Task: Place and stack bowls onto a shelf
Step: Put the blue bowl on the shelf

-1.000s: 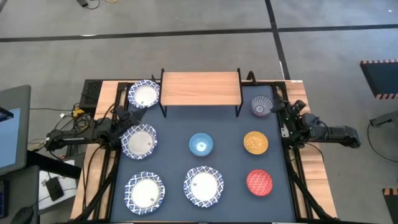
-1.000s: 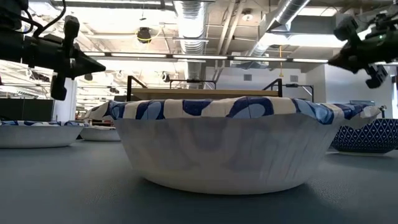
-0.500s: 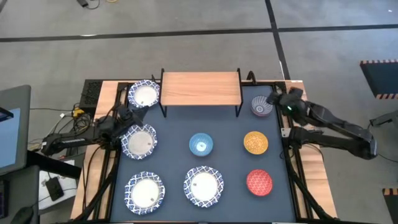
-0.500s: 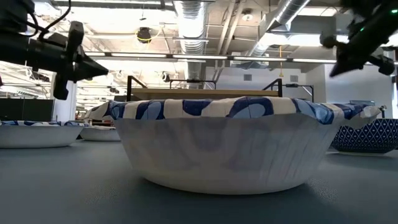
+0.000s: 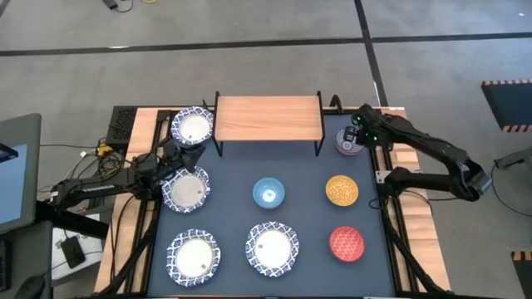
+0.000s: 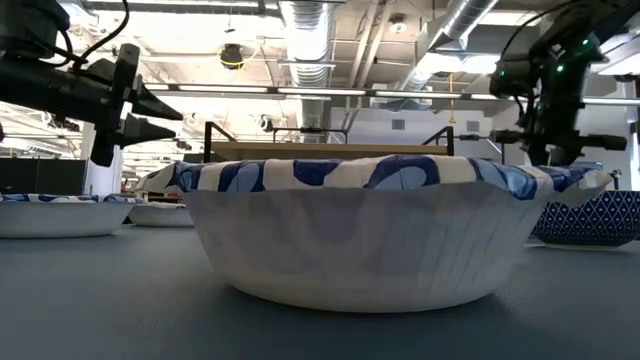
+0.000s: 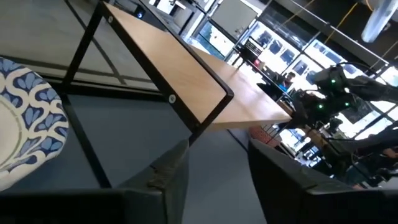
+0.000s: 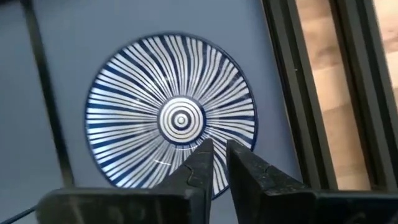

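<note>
The light-wood shelf (image 5: 268, 118) stands at the table's back and carries nothing. Four white blue-rimmed bowls show: one beside the shelf (image 5: 193, 127), one mid-left (image 5: 186, 189), two at the front (image 5: 193, 256) (image 5: 272, 247). The light-blue (image 5: 268, 193), yellow (image 5: 342, 190) and red (image 5: 347, 242) bowls sit right of them. My right gripper (image 5: 359, 134) hangs just above the purple-grey striped bowl (image 8: 171, 118), fingers (image 8: 200, 163) almost together, holding nothing. My left gripper (image 5: 179, 155) is open and empty between the two back-left white bowls, pointing at the shelf (image 7: 186, 71).
The table's wooden side rails (image 5: 416, 224) and black frame bars flank the dark-blue top. A power strip (image 5: 123, 126) and cables lie at the back left, and a monitor (image 5: 17, 170) stands off the left side. In the low view a front white bowl (image 6: 350, 225) fills the foreground.
My right arm has swung in from the table's right edge to hang over the purple-grey bowl. My left gripper has crept slightly towards the shelf.
</note>
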